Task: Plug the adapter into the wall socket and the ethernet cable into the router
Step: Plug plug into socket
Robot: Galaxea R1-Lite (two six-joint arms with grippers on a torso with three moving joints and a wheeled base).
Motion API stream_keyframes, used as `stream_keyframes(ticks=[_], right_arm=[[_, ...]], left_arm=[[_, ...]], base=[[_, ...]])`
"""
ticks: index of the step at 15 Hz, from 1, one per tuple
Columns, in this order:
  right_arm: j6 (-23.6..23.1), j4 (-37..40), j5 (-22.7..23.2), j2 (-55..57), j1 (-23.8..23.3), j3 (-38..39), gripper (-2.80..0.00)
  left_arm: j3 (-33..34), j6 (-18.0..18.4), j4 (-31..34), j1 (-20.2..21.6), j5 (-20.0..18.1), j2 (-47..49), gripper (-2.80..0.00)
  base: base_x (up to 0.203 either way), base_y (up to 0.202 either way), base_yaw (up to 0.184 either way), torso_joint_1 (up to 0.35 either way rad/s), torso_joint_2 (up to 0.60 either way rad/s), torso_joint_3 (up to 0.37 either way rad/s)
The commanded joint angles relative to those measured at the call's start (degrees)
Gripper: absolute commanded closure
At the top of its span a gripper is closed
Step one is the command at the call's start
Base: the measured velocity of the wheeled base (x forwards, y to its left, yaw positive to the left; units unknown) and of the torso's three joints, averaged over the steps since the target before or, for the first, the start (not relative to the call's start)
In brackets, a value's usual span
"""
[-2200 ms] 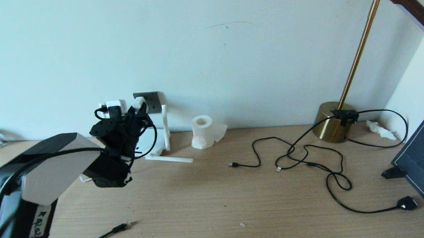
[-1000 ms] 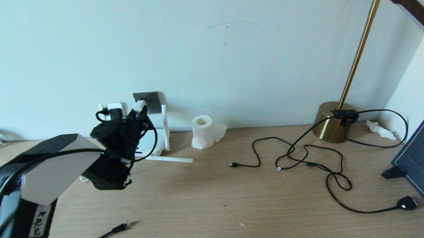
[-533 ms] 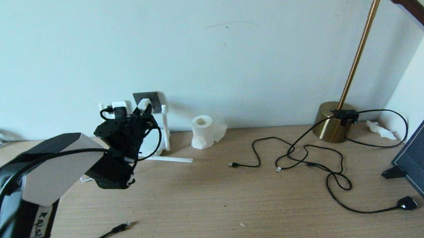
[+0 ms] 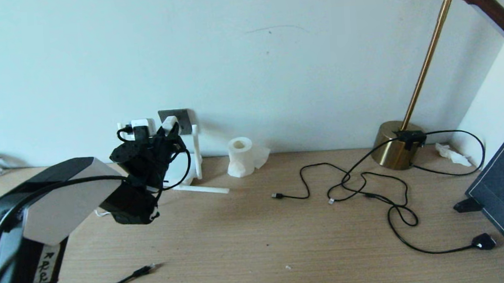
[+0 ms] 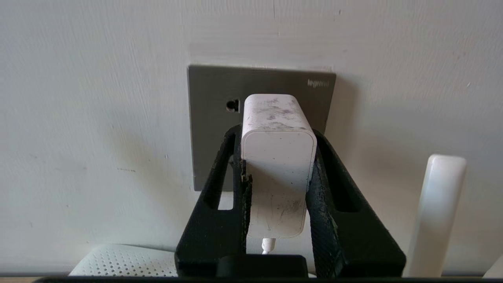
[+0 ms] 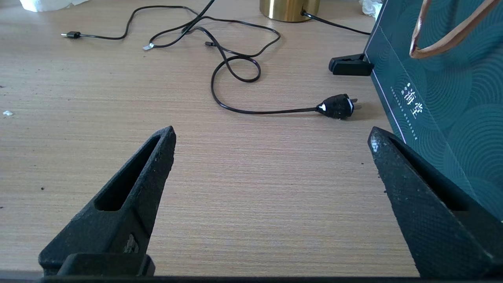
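The left gripper (image 5: pixel 277 173) was up at the wall, its two black fingers (image 5: pixel 220 188) pinching the one white adapter (image 5: pixel 277 157) by its sides, right in front of the single grey wall socket (image 5: pixel 212 102); whether the pins were in, I could not tell. The router (image 4: pixel 179 174) sat below with two antennas (image 4: pixel 197 151) showing. One ethernet cable (image 4: pixel 144 269) lay loose on the desk (image 4: pixel 258 241). The right gripper (image 6: pixel 271 157) hung over the desk, jaws spread wide, holding nothing.

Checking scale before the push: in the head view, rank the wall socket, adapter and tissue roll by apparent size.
1. tissue roll
2. wall socket, partly hidden
3. adapter, held by the left gripper; clearly smallest
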Motion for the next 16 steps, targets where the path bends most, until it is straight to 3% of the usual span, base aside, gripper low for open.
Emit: stream_keyframes(ticks=[1, 16], right_arm=[[-0.03, 0.04, 0.0, 0.02, 0.1, -0.01, -2.8], [-0.03, 0.04, 0.0, 0.08, 0.02, -0.01, -2.8]], left_arm=[[0.14, 0.02, -0.48, 0.07, 0.12, -0.37, 0.0], [2.16, 0.37, -0.48, 0.95, -0.67, -0.55, 0.0]], base=[[0.0, 0.0, 0.0, 0.0, 0.0, 0.0], [0.0, 0.0, 0.0, 0.0, 0.0, 0.0]])
